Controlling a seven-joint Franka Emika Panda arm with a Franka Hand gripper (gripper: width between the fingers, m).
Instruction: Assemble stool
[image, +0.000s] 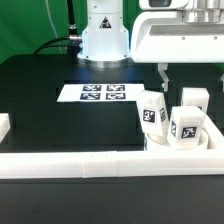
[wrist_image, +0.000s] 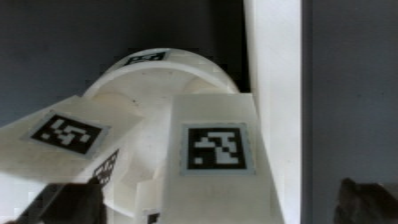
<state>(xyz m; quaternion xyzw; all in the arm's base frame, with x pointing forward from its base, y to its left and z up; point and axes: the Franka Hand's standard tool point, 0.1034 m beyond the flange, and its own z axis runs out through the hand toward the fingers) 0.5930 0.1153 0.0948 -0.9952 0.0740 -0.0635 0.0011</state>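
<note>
The stool's white blocky legs stand bunched at the exterior view's right, inside the corner of the rails: one leg (image: 152, 114), a second (image: 185, 126) and a third (image: 194, 98) behind, each with a black-and-white tag. My gripper (image: 168, 78) hangs open just above them, holding nothing. In the wrist view a tagged leg (wrist_image: 214, 150) lies straight below, between my two dark fingertips (wrist_image: 71, 205). My gripper (wrist_image: 217, 208) stands wide, with a gap showing beside the leg. Another tagged leg (wrist_image: 71, 132) leans beside it, and a rounded white part (wrist_image: 164, 68) lies beyond.
White border rails run along the front (image: 90, 162) and right side (image: 214, 140) of the black table; one rail (wrist_image: 272, 50) passes close by the legs. The marker board (image: 103, 93) lies mid-table before the robot base (image: 103, 35). A white block (image: 4, 126) sits at the left edge.
</note>
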